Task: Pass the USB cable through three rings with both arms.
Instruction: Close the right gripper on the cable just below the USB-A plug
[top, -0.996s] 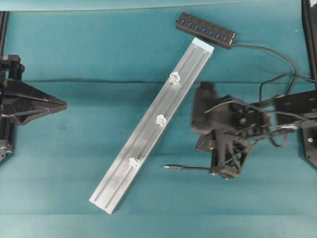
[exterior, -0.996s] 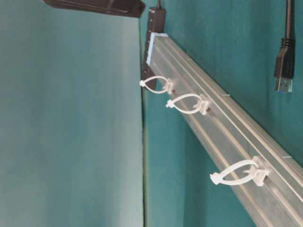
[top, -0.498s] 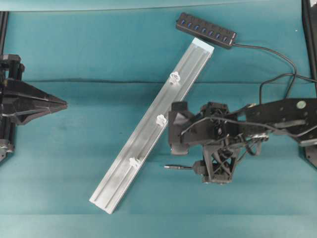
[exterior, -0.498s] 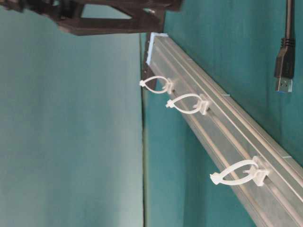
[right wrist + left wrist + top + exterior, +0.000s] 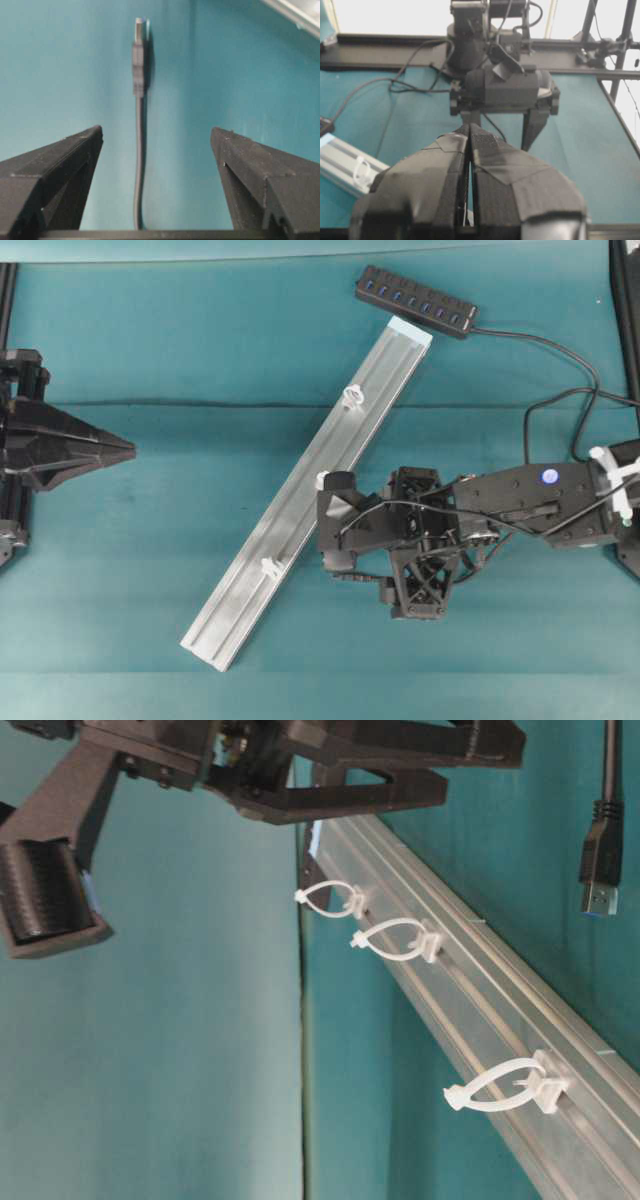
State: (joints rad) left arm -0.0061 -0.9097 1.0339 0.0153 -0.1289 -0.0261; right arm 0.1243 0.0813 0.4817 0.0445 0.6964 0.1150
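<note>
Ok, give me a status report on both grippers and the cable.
Left gripper shut, parked. Right gripper open, above thin black USB cable, plug lying on teal table. Three whitish plastic rings on silver rail unthreaded. No obstruction seen.

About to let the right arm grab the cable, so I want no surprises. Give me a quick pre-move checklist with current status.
1. Right gripper open: ok, jaws wide apart.
2. USB cable lies between the jaws: ok in the right wrist view.
3. Plug free on the cloth: ok, beyond the fingertips.
4. Gripper low enough to close on the cable: not yet.
5. Three rings unthreaded, upright on the rail: ok.
6. Left gripper shut, well clear at the left edge: ok.
</note>
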